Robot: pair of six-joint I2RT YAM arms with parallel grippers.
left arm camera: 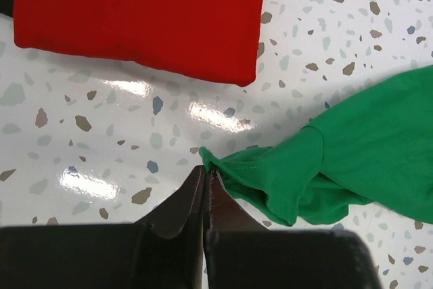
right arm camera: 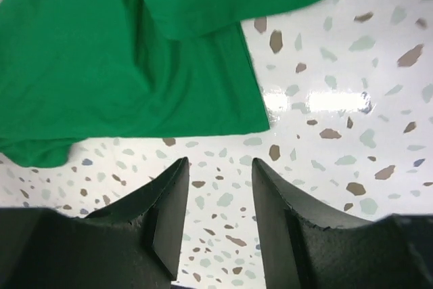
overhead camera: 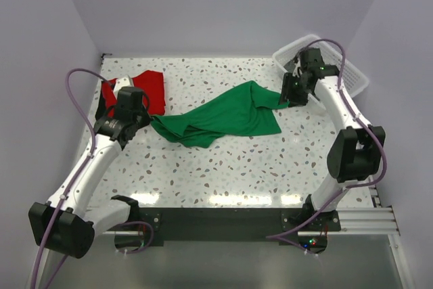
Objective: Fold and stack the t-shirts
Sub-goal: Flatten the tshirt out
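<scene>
Now my left gripper (left arm camera: 205, 169) is clamped tight on a hem tip of the green t-shirt (overhead camera: 223, 116), which sprawls crumpled across the middle of the speckled table (overhead camera: 270, 167). My right gripper (right arm camera: 220, 164) hangs over the table with its jaws apart, gripping nothing. The folded red t-shirt (overhead camera: 154, 89) lies at the table's far-left corner.

**Three shirts, one basket, two tools**

Three t-shirts lie on the single speckled surface (overhead camera: 257, 160): one green t-shirt (overhead camera: 226, 116) near the centre and one red t-shirt (overhead camera: 152, 89) on top of a black one toward 10 o'clock. One white lattice basket (overhead camera: 352, 76) stands at 2 o'clock. There are two arms, the left arm (overhead camera: 95, 160) and the right arm (overhead camera: 345, 126). Each carries one tool, the left tool (left arm camera: 206, 172) at 9 o'clock and the right tool (right arm camera: 218, 167) at 2 o'clock. Each tool has two fingers (right arm camera: 166, 194), four in all.
</scene>
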